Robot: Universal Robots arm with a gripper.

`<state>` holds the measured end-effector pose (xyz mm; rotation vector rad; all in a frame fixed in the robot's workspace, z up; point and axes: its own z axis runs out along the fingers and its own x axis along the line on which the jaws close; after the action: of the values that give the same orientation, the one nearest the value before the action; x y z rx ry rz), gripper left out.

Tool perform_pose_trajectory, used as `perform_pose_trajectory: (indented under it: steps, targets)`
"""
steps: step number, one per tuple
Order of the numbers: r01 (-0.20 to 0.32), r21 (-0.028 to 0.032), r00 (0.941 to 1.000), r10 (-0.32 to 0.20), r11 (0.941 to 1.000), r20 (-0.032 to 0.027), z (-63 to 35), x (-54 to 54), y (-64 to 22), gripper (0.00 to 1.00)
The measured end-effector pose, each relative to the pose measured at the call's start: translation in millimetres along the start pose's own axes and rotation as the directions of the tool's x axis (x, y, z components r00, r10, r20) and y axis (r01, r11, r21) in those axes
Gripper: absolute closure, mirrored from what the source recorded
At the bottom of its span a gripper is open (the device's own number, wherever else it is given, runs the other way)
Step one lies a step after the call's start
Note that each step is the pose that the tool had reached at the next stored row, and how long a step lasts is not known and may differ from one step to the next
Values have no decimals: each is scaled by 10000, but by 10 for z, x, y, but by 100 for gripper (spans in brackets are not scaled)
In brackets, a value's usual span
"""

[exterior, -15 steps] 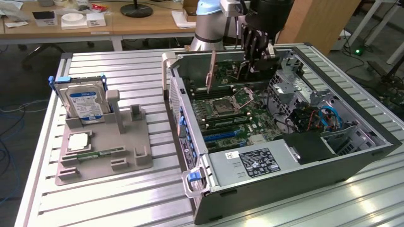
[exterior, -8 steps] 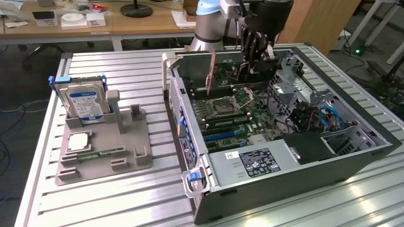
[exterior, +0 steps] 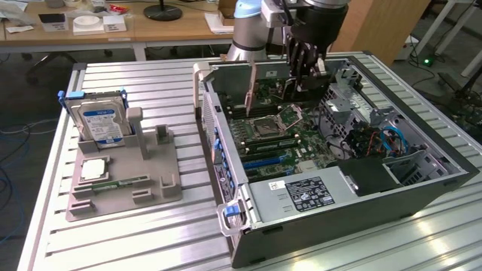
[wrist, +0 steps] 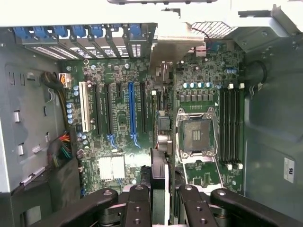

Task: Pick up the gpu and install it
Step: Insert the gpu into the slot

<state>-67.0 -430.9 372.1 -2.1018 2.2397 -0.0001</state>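
Note:
The gpu (exterior: 272,90) stands on edge inside the open computer case (exterior: 433,183), a dark circuit board with its silver end bracket toward the case's rear wall. My gripper (exterior: 303,83) comes down from above and is shut on the card's upper edge. In the wrist view the gpu (wrist: 161,118) appears edge-on between my black fingers (wrist: 137,205), running over the motherboard (wrist: 118,142) between the expansion slots and the CPU socket (wrist: 196,135). Whether its lower edge touches a slot is hidden.
A blue slot (wrist: 131,113), black slots and a white slot lie beside the card. Bundled cables (exterior: 380,141) fill the case's right side in the exterior view. On the exterior view's left, a grey tray (exterior: 150,195) carries a hard drive (exterior: 101,124), a CPU (exterior: 94,168) and a memory stick (exterior: 113,183).

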Motion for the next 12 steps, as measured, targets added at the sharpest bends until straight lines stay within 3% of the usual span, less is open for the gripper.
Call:
perform_pose_trajectory:
  steps: [9,12]
  targets:
    - [86,-5,10000,-86,10000,5,160,70,8,73]
    - [89,-6,10000,-89,10000,1,209,105,67,73]
